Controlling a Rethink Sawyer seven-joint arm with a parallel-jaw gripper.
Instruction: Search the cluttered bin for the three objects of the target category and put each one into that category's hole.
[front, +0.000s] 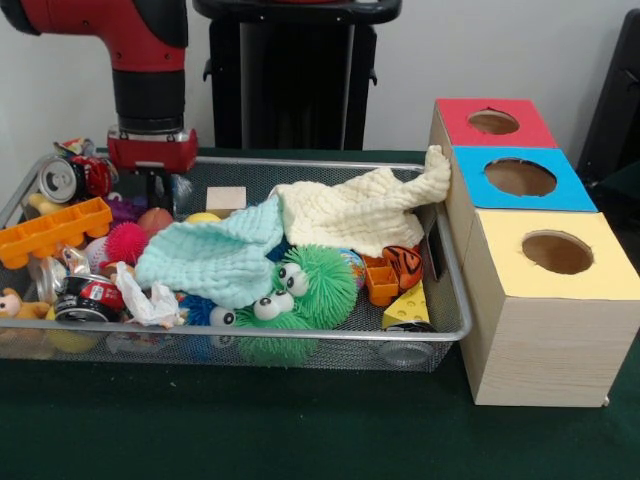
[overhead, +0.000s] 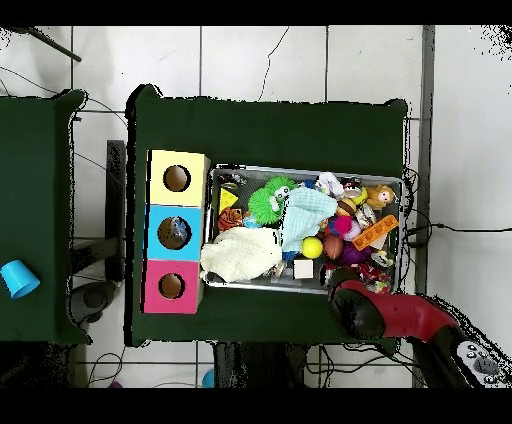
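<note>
A wire mesh bin (front: 445, 262) (overhead: 305, 170) holds a heap of toys and cloths. A cream cloth (front: 355, 210) (overhead: 240, 255) drapes over its right end against the box. Beside it, a mint cloth (front: 215, 255) (overhead: 303, 212) covers the middle. Green fuzzy balls with eyes (front: 310, 285) (overhead: 267, 205) lie at the front. A wooden box carries a red hole (front: 493, 122) (overhead: 171, 286), a blue hole (front: 520, 177) (overhead: 174, 232) and a yellow hole (front: 557, 252) (overhead: 177, 178). My gripper (front: 165, 190) hangs low in the bin's back left corner, partly hidden behind toys.
Near the gripper lie a crushed soda can (front: 60, 180), an orange brick (front: 52, 230) (overhead: 375, 232), a pink spiky ball (front: 126, 241), a wooden block (front: 226, 197) (overhead: 304, 268) and a yellow ball (overhead: 313, 247). A tiger toy (front: 402, 265) and a cheese wedge (front: 410, 305) sit at the right end.
</note>
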